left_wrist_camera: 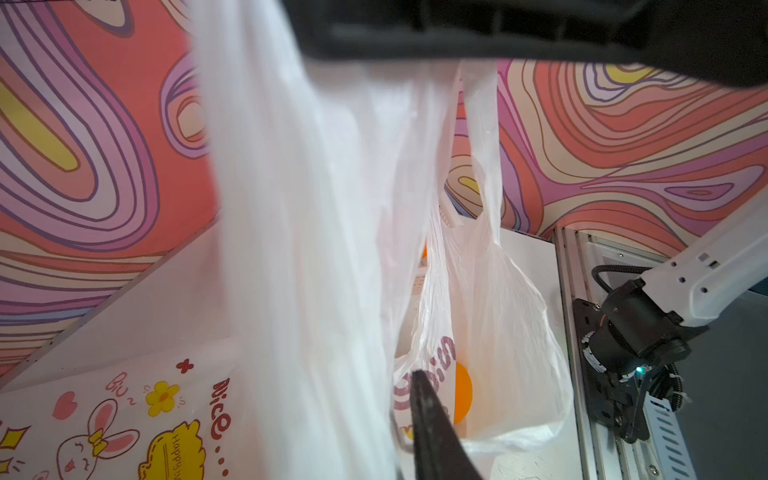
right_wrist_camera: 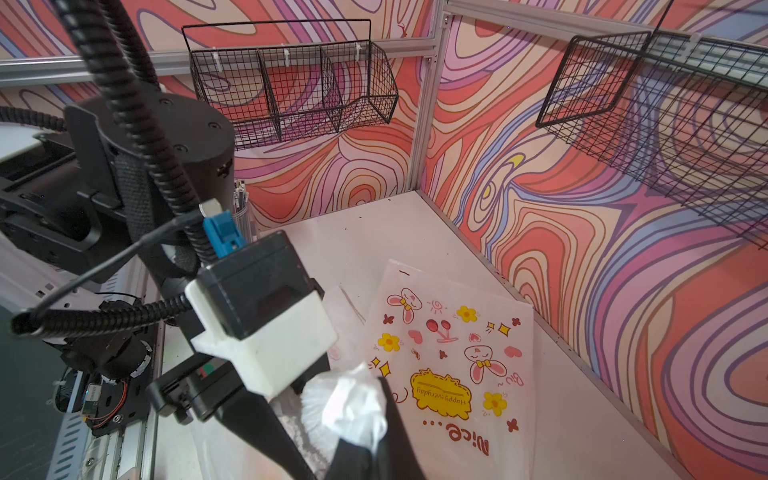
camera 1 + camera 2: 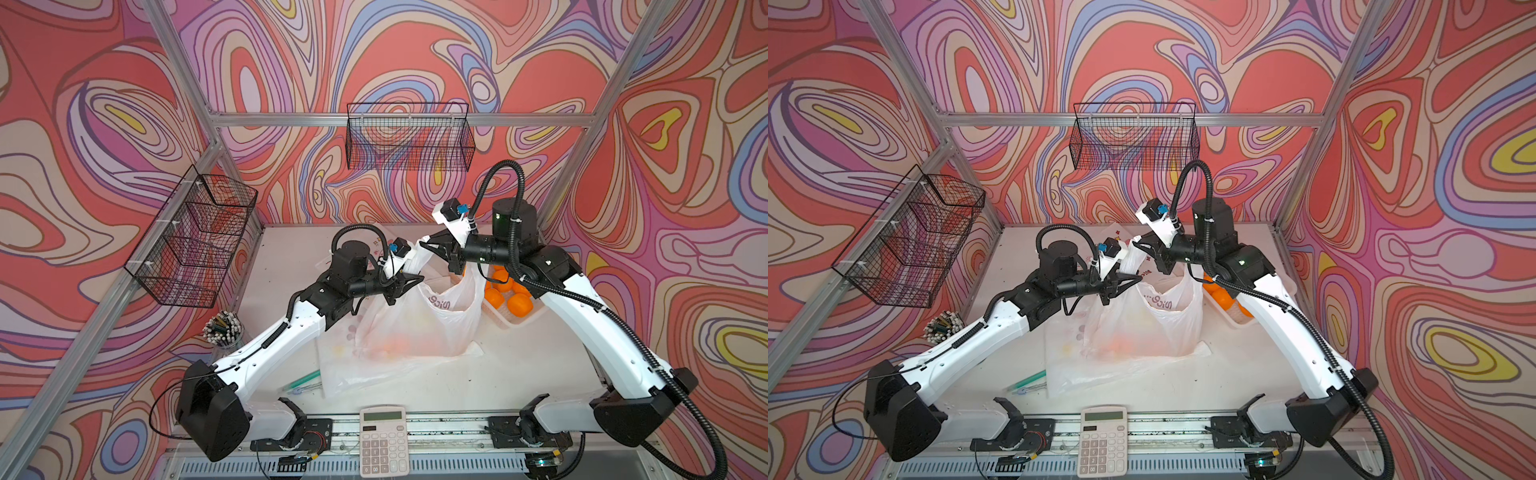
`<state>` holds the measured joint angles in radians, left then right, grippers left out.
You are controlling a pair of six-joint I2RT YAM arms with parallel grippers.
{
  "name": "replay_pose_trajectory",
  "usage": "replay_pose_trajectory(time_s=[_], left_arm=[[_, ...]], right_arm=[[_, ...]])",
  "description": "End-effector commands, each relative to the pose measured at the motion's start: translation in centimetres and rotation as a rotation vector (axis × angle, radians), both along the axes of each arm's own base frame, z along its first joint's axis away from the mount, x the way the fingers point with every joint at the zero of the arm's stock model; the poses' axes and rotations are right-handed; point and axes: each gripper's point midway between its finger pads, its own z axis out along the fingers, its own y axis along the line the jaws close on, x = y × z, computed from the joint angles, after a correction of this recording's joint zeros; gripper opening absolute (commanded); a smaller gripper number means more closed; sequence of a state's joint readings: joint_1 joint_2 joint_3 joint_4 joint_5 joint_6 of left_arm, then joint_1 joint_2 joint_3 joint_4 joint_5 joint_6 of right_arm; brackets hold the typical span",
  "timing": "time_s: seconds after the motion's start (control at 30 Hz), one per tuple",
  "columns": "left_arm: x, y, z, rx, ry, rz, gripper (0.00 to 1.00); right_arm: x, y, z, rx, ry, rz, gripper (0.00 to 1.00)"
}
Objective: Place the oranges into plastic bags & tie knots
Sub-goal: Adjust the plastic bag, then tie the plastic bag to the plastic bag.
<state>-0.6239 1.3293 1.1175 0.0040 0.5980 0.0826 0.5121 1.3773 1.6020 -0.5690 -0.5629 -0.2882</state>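
We find one plastic bag standing mid-table, mouth upward. Oranges show dimly through its wall near the bottom. One handle is bunched and drawn up above the bag's far side. The right gripper has its jaws clamped tight on that bunch. The left gripper meets the bag's rim just below. In both top views its tips draw together on the plastic, so we record it as still closing on the bag. A second printed bag lies flat near the back wall. More loose oranges sit in a white basket beneath the right arm. A calculator lies at the front edge.
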Motion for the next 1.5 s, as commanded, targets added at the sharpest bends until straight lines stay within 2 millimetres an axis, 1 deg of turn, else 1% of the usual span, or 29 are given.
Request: replay_pose_trajectory(time_s=[0.0, 0.03, 0.1, 0.2, 0.27, 0.3, 0.37, 0.43, 0.47, 0.5, 0.57, 0.67, 0.77, 0.9, 1.13, 1.33, 1.47], left_arm=[[0.2, -0.1, 1.1, -0.021, -0.039, 0.005, 0.04], [0.1, 0.0, 1.0, -0.019, -0.035, 0.006, 0.0], [0.2, 0.1, 0.6, -0.014, -0.025, 0.014, 0.0], [0.6, 0.9, 0.1, -0.039, 0.019, 0.026, 0.0], [1.1, 1.8, -0.1, -0.079, 0.049, 0.025, 0.0], [1.3, 2.3, -0.1, -0.106, 0.065, 0.028, 0.0], [1.7, 3.3, -0.2, -0.146, 0.086, 0.024, 0.0], [2.0, 4.0, -0.4, -0.158, 0.091, 0.035, 0.0], [2.1, 4.2, -0.7, -0.154, 0.091, 0.039, 0.0], [2.2, 4.4, -0.9, -0.15, 0.096, 0.045, 0.0], [2.3, 4.8, -1.1, -0.152, 0.101, 0.045, 0.0], [2.8, 5.4, -1.2, -0.167, 0.109, 0.065, 0.0], [3.0, 5.8, -1.4, -0.174, 0.117, 0.074, 0.0], [3.1, 6.0, -1.7, -0.178, 0.128, 0.081, 0.0], [3.3, 6.4, -2.2, -0.178, 0.136, 0.091, 0.0], [3.3, 6.4, -2.1, -0.185, 0.136, 0.083, 0.0], [3.3, 6.3, -2.2, -0.183, 0.14, 0.08, 0.0]], right_arm=[[0.2, -0.3, 0.9, 0.008, -0.027, -0.028, 0.04], [0.2, -0.4, 1.3, 0.012, -0.035, -0.036, 0.09], [0.0, -0.9, 2.7, 0.022, -0.069, -0.056, 0.21], [-0.2, -2.4, 5.0, 0.035, -0.147, -0.131, 0.49], [-0.3, -3.7, 5.9, 0.043, -0.19, -0.195, 0.64], [-0.4, -4.6, 6.2, 0.045, -0.208, -0.234, 0.72], [-0.9, -6.2, 6.4, 0.056, -0.228, -0.289, 0.85], [-1.2, -7.6, 6.0, 0.065, -0.231, -0.333, 0.93], [-1.4, -8.5, 5.5, 0.07, -0.222, -0.358, 0.96], [-1.6, -9.3, 5.1, 0.081, -0.212, -0.376, 0.98], [-1.8, -10.7, 3.7, 0.09, -0.176, -0.394, 0.98], [-1.5, -12.5, 1.6, 0.108, -0.119, -0.415, 0.98], [-1.1, -13.5, -0.5, 0.129, -0.059, -0.402, 0.98], [-0.6, -13.9, -3.1, 0.163, 0.011, -0.361, 0.98], [0.4, -15.2, -7.3, 0.277, 0.124, -0.308, 0.98], [1.6, -14.4, -11.1, 0.329, 0.224, -0.244, 0.96], [2.9, -14.1, -12.7, 0.373, 0.267, -0.227, 0.96]])
